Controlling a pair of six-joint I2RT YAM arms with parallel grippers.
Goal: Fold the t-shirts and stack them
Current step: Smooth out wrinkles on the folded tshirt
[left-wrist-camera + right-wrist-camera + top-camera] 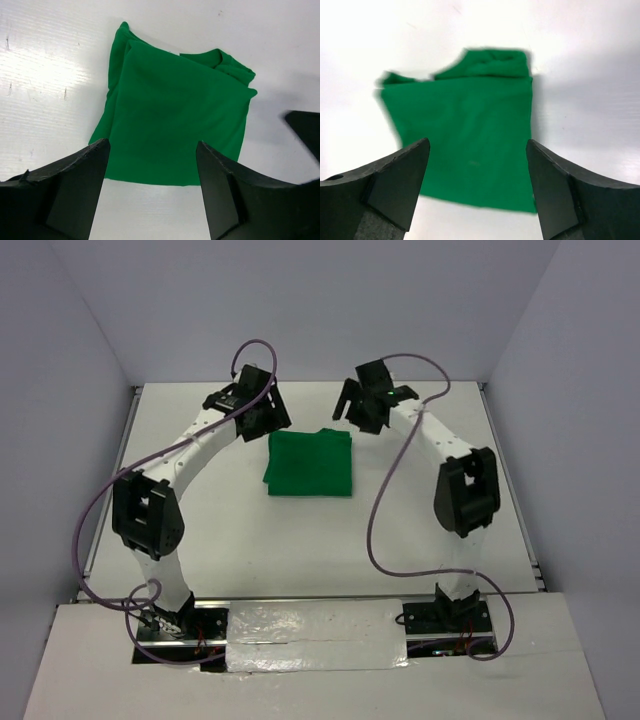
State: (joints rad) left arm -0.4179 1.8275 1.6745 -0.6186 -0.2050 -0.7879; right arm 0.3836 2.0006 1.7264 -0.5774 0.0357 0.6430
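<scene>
Green t-shirt [310, 463], one, folded to a rough rectangle, lying flat mid-worktop [330, 550] between left arm [185, 445] and right arm [435, 435]; left jaws wide open and empty, hovering just beside its far left corner; right jaws likewise wide open, empty, beside its far right corner.

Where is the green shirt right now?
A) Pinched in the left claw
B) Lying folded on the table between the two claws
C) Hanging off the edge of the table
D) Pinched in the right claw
B: the green shirt lies folded flat on the table, and the left claw and the right claw are both open above it, holding nothing.
</scene>
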